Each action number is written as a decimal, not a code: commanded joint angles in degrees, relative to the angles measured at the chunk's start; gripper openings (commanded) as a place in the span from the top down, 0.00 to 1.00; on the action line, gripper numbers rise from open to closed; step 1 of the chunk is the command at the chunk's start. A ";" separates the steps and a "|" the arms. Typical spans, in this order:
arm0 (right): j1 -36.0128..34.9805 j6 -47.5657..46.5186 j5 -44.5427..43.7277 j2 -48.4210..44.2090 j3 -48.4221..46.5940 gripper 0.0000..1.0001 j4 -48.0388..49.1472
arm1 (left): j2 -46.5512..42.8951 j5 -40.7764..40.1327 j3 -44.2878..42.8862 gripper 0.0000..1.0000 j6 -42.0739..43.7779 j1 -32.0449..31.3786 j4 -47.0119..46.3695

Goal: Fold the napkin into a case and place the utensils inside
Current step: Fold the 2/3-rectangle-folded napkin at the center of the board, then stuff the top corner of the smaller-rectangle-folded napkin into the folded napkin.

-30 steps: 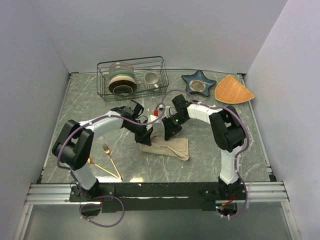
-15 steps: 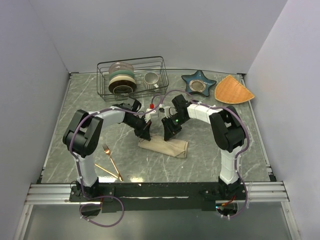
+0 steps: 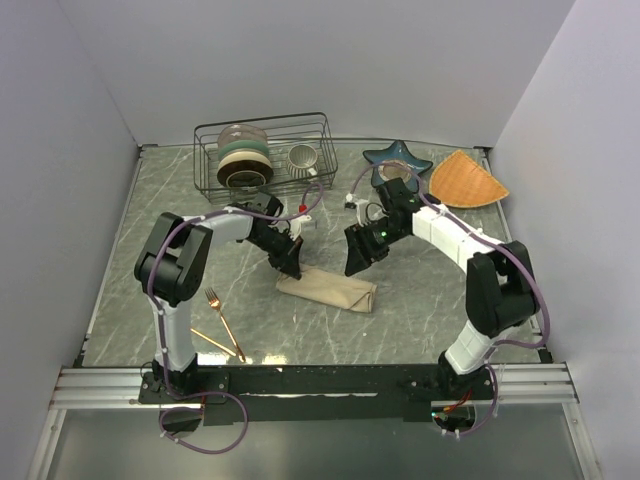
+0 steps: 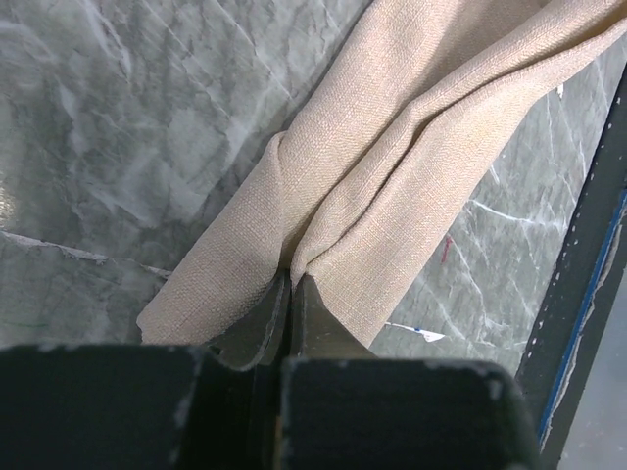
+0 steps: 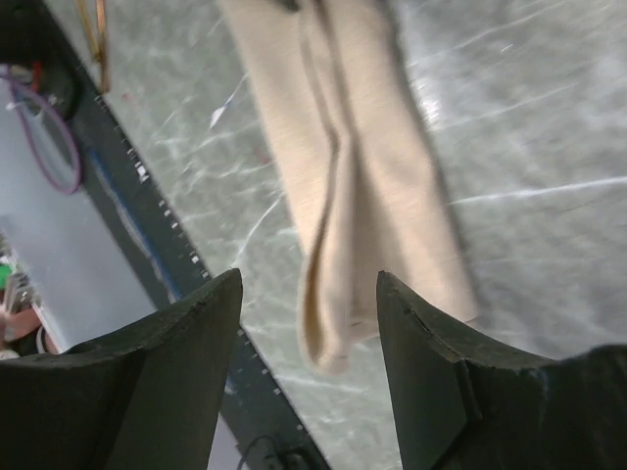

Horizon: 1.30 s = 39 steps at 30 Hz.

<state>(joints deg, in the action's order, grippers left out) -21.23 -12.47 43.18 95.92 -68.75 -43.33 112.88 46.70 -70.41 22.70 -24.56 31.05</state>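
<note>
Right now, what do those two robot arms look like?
Both are alike: the left arm and right arm have white tube-like links between chunky black joints. A purple cable loops along each. A small green light glows near the right wrist. The fingers are dark, flat wedges.

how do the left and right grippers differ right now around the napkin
The left gripper is shut, pinching a fold at the left end of the napkin; the right gripper is open and holds nothing. The left gripper touches the cloth, while the right gripper appears to hang just above it, by its right half. Both point down at the same folded napkin.
</note>
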 commanded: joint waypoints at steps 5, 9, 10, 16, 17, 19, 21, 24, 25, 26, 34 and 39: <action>-1.18 0.96 1.21 -0.56 5.47 0.48 -1.93 | 3.31 -1.17 -3.41 0.99 -1.34 0.65 1.65; -1.35 0.08 0.07 3.64 4.77 0.47 -2.37 | 4.01 -0.47 -4.21 0.99 -2.39 1.00 1.82; -1.35 -0.71 -0.55 4.27 4.51 0.48 -2.63 | 4.10 -0.55 -4.21 0.99 -2.40 1.00 1.91; -1.18 -0.62 -9.68 8.31 3.54 0.83 1.14 | 4.37 -0.64 -4.38 0.99 -2.39 1.62 2.09; -1.18 -0.54 -11.52 8.93 3.45 0.84 1.93 | 4.63 -0.64 -4.56 0.99 -2.31 1.70 2.35; -1.44 -0.54 -13.37 10.42 2.84 0.87 2.72 | 4.72 -0.73 -4.38 0.99 -2.57 1.70 2.18; -1.79 -0.19 -16.26 11.74 2.48 0.89 3.43 | 4.89 -0.64 -4.47 0.99 -2.66 1.70 2.35; -2.23 0.25 -19.09 12.88 2.13 0.88 3.96 | 4.72 -0.29 -4.21 0.99 -2.66 1.70 2.61; -2.49 -0.01 -19.10 12.98 1.87 0.85 2.56 | 4.11 -0.20 -4.03 0.99 -2.22 1.70 2.61; -2.50 -0.19 -18.57 12.89 1.52 0.82 1.68 | 3.67 0.06 -3.77 0.99 -2.05 1.70 2.61; -0.30 4.11 -4.62 -0.72 0.19 0.52 2.62 | -4.50 5.94 0.44 0.99 0.24 1.35 0.33; -0.91 12.35 2.78 -4.07 2.65 0.39 12.63 | -6.97 7.26 2.20 0.99 1.12 0.56 -0.90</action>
<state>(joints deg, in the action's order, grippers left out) -21.74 -7.38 38.39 94.72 -66.39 -39.81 109.97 50.22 -69.21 21.56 -23.40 32.86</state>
